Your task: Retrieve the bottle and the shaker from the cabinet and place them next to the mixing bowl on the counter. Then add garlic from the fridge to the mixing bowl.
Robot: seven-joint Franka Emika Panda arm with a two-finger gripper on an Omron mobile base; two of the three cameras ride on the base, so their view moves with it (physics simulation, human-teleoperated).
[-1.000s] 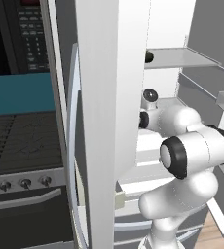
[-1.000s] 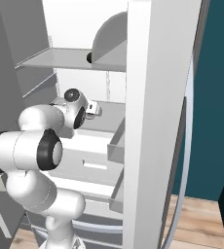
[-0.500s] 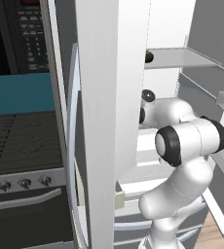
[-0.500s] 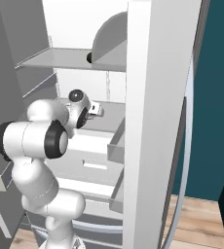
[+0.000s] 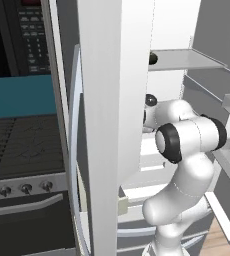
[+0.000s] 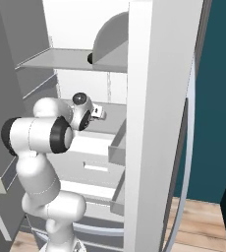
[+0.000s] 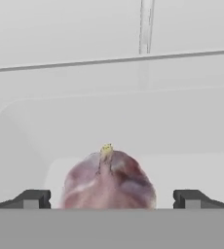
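A white robot arm is reaching into an open fridge whose pale door is standing edge-on in front of both base cameras. In the right base view the arm is bending at a dark-ringed elbow and its wrist is pointing inward over a white shelf, with a grey shelf above it. In the hand view a bulb of garlic, pinkish-purple with a small yellowish stem tip, is sitting on the white floor of the fridge interior, close to the camera. The gripper is standing wide open, its 2 dark fingertips flanking the bulb on either side with clear gaps, so it is holding nothing. The bulb's lower part is hidden, so whether it is lying level with the fingertips is hard to judge. In the left base view a dark stove with knobs is sitting left of the fridge door.
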